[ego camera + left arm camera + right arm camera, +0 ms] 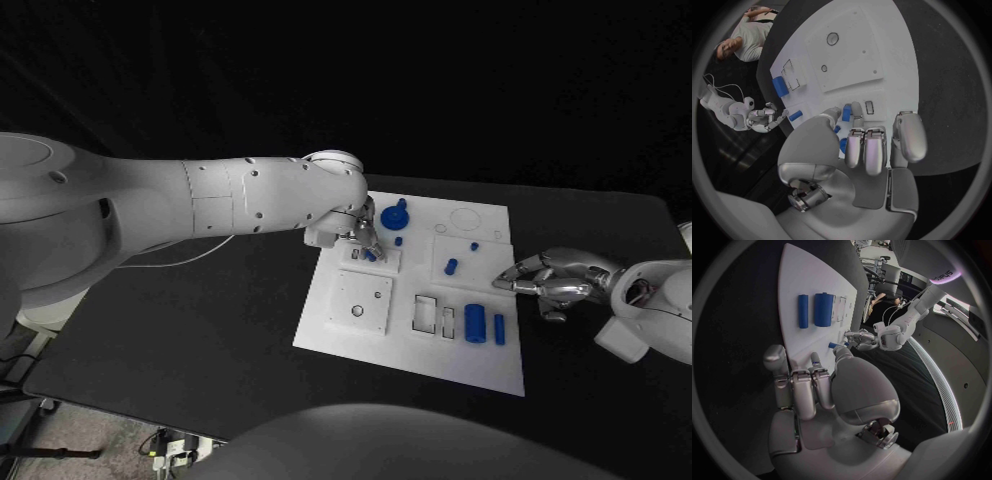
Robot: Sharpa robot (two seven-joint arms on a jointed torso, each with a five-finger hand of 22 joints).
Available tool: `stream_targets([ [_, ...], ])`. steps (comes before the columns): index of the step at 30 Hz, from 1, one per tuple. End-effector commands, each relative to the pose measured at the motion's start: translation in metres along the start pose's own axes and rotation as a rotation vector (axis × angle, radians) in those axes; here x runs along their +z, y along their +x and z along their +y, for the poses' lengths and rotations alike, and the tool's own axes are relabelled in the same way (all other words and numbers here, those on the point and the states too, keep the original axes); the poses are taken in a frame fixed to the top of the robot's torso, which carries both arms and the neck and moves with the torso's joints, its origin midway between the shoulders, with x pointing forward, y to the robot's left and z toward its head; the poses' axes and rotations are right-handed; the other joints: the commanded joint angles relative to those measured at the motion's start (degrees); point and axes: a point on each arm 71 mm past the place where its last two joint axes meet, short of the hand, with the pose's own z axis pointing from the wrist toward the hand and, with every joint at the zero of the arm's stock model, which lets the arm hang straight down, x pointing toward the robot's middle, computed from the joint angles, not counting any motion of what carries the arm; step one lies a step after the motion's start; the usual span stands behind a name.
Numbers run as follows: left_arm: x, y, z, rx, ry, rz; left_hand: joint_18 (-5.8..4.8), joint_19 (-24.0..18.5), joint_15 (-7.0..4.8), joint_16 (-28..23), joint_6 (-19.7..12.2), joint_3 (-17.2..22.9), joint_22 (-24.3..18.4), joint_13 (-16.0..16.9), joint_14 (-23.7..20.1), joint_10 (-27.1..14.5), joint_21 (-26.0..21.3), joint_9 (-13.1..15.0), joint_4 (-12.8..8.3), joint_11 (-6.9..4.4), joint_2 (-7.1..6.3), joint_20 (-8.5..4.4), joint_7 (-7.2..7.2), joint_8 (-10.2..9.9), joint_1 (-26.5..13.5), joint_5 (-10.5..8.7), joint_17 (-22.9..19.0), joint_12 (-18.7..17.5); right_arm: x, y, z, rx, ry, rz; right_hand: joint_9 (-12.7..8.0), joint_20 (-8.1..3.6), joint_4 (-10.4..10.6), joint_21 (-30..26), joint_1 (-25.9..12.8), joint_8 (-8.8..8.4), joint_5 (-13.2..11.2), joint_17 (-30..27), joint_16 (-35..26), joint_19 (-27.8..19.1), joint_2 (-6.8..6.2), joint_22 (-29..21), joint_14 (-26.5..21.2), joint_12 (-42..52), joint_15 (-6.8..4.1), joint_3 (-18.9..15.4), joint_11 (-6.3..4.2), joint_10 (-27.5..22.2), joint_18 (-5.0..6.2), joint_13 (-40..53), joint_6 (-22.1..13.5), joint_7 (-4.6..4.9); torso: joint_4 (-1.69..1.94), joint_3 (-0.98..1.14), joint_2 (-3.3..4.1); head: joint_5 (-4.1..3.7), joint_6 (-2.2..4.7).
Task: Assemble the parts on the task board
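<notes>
Two hands in play. Left hand point(358, 232) over task board point(361, 335) far-left corner, pinching small blue part point(846, 113) at a slot; keep upright, press straight down. Right hand point(555, 281) just off right edge, curled, holding nothing.

The head camera looks steeply down on the black table point(216, 300) from above, taking in the whole task board point(433, 345). Each wrist camera sits close behind its own hand, looking along the fingers. The left wrist view faces across the board; the right wrist view skims its edge. All three share the board.
</notes>
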Motion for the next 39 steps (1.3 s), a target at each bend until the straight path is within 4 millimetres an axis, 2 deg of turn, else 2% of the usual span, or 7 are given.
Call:
stream_targets([
  [1, 0.0000, 0.0006, 0.0057, -0.010, -0.083, -0.007, 0.85, 0.1, -0.48, 0.1, -0.2, -0.3, 10.4, 14.1, 6.1, 5.2, 0.0, 0.9, 0.0, -0.43, -0.06, -0.32, -0.33, 0.9, 0.8, 0.52, 15.1, 0.0, 0.0000, 0.0022, -0.0003, -0.004, 0.001, 0.022, -0.1, -0.13, 0.0, -0.2, 0.4, -0.39, 0.2, 14.4, -0.3, -0.3, -0.11, 4.9, 5.1, -0.3, 0.28, 0.3, -0.17, 1.8, 0.73, 12.4, -0.3, 0.07, -0.06, -0.01, 0.00, 0.02, 0.01],
  [5, -0.0001, 0.0004, 0.0065, -0.013, -0.083, -0.009, 0.85, 0.1, -0.58, 0.1, -0.5, -0.5, 10.4, 14.1, 6.1, 5.2, 0.0, 2.2, 0.1, -0.55, -0.07, -0.42, -0.46, 2.1, 0.8, 0.62, 15.1, 0.0, 0.0000, 0.0021, -0.0005, -0.004, 0.002, 0.022, -0.1, -0.13, 0.0, -0.3, 0.4, -0.39, 0.2, 14.4, -0.4, -0.4, -0.12, 4.9, 5.0, -0.3, 0.28, 0.3, -0.17, 1.7, 0.76, 12.3, -0.3, 0.07, -0.06, -0.02, -0.02, 0.03, 0.01],
  [8, -0.0001, 0.0003, 0.0071, -0.015, -0.083, -0.010, 0.85, 0.1, -0.60, 0.1, -0.7, -0.6, 10.4, 14.1, 6.1, 5.2, -0.1, 2.6, 0.1, -0.56, -0.07, -0.45, -0.47, 2.4, 0.7, 0.52, 15.1, 0.0, 0.0000, 0.0022, -0.0007, -0.004, 0.003, 0.023, -0.1, -0.12, 0.0, -0.5, 0.4, -0.39, 0.2, 14.3, -0.5, -0.6, -0.12, 4.8, 4.9, -0.4, 0.28, 0.4, -0.16, 1.6, 0.79, 12.3, -0.3, 0.07, -0.08, 0.04, -0.04, 0.05, 0.01],
  [23, -0.0004, 0.0001, 0.0097, -0.020, -0.082, -0.012, 0.84, 0.1, -0.66, 0.1, -1.2, -1.5, 10.4, 14.1, 6.1, 5.2, -0.1, 4.5, 0.1, -0.64, -0.19, -0.52, -0.59, 4.1, -0.6, 0.16, 15.1, -0.1, 0.0005, 0.0028, -0.0010, -0.003, 0.003, 0.024, -0.1, -0.11, 0.1, -1.2, 0.3, -0.41, 0.2, 13.9, -0.8, -1.2, -0.21, 4.6, 4.3, -0.7, 0.29, 0.5, -0.14, 1.0, 0.94, 12.0, -0.3, 0.10, -0.05, 0.00, 0.02, 0.05, 0.01],
  [31, -0.0008, 0.0002, 0.0097, -0.030, -0.073, -0.014, 0.86, 0.1, -0.79, 0.1, -2.0, -1.2, 10.4, 14.1, 6.1, 5.2, -0.2, 5.8, 0.0, -0.81, -0.24, -0.63, -0.77, 5.0, 0.4, 1.78, 15.1, -0.1, 0.0007, 0.0030, -0.0012, -0.003, 0.005, 0.025, -0.1, -0.10, 0.1, -1.7, 0.3, -0.43, 0.1, 13.6, -1.0, -1.6, -0.25, 4.4, 3.9, -1.0, 0.31, 0.6, -0.12, 0.6, 1.04, 11.7, -0.3, 0.12, -0.04, 0.02, -0.01, 0.12, 0.01],
  [39, -0.0002, -0.0008, 0.0089, -0.063, -0.046, -0.020, 0.87, 0.1, -0.85, 0.1, -2.9, -0.3, 10.4, 14.0, 6.1, 5.1, -0.3, 6.2, -0.1, -0.86, -0.66, -0.72, -0.81, 5.0, 2.6, 5.54, 15.1, -0.2, 0.0011, 0.0032, -0.0013, -0.003, 0.007, 0.026, -0.1, -0.09, 0.1, -2.2, 0.2, -0.45, 0.1, 13.4, -1.2, -1.9, -0.26, 4.3, 3.6, -1.3, 0.33, 0.8, -0.10, 0.2, 1.11, 11.5, -0.3, 0.15, -0.08, 0.01, -0.03, 0.11, 0.01],
])
